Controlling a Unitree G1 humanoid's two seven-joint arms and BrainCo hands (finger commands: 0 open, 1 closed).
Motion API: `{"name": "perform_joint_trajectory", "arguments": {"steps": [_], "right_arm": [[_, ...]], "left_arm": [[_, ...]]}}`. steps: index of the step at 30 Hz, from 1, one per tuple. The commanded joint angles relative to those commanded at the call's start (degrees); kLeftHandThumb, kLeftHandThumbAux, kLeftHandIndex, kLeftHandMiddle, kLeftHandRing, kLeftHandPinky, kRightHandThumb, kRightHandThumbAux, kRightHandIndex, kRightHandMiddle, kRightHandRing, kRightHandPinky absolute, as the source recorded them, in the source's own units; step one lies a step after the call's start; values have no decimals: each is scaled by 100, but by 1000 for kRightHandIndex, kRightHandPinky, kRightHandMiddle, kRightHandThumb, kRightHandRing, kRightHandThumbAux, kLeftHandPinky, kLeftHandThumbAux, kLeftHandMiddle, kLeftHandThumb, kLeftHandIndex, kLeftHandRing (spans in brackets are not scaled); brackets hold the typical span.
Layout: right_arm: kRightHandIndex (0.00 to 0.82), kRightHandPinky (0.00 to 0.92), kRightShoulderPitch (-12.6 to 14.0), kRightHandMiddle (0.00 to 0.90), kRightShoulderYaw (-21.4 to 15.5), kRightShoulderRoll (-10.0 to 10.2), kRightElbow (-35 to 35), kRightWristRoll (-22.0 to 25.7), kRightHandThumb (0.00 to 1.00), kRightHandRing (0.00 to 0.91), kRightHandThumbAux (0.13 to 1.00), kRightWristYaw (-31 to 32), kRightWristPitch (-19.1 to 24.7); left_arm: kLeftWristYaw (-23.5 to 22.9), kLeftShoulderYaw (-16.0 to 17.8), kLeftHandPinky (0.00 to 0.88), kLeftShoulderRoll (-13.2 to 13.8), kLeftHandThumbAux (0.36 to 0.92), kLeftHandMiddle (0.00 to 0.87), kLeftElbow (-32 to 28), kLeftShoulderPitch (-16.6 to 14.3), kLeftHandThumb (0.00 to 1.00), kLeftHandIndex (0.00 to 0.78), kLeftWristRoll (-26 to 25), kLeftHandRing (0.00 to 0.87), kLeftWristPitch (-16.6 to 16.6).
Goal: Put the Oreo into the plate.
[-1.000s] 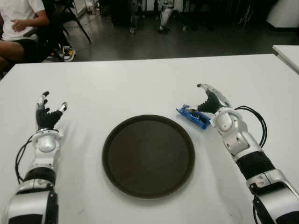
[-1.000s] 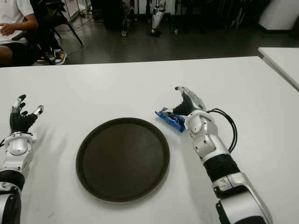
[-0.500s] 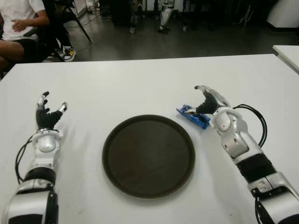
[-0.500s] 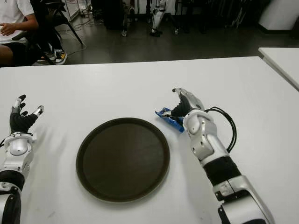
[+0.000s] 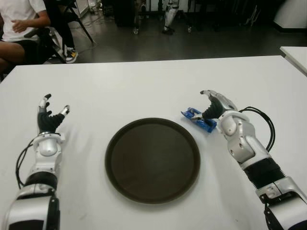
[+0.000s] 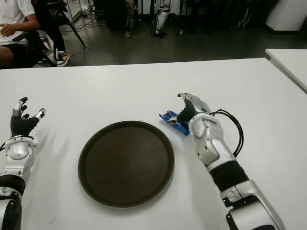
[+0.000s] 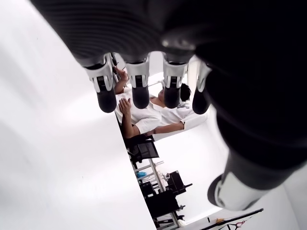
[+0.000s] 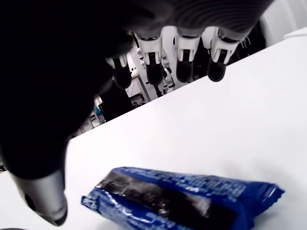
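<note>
Oreo pack [image 5: 198, 119], blue wrapper, lies flat on white table [image 5: 144, 86], just beside plate [image 5: 152, 160] at its far right rim, not on it. Right hand [image 5: 214, 105] is directly over the pack, fingers [image 8: 184, 62] apart, pack not clamped. Left hand [image 5: 49, 117] near table's left edge, well apart from plate, fingers spread, holding nothing. Person [image 5: 19, 26] seated beyond far left corner.

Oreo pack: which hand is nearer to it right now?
Right. The right hand hovers open right over the Oreo pack; the left hand is far across the plate.
</note>
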Motion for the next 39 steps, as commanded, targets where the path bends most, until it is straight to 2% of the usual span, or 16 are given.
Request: {"name": "perform_joint_trajectory", "arguments": {"steps": [14,21,32,39], "right_arm": [[0,0,-45,31,8,9,115,15,0,13,724,152,17],[0,0,-115,11,83,-3,181,-49,0,0,720,276,99],[0,0,-209,0,131,-10,492,-50,0,0,717,197,6],[0,0,-254,0,192,-23,589,-81,0,0,710,265,53]], "left_arm": [[80,1,0,8,726,0,95,-41,0,2,14,0,44],[107,-6,0,9,739,0,80,-43,0,7,31,0,-17],[117,-56,0,14,720,0,56,-44,0,2,66,0,10],[77,-34,0,4,729,0,39,-31,0,3,16,0,28]]}}
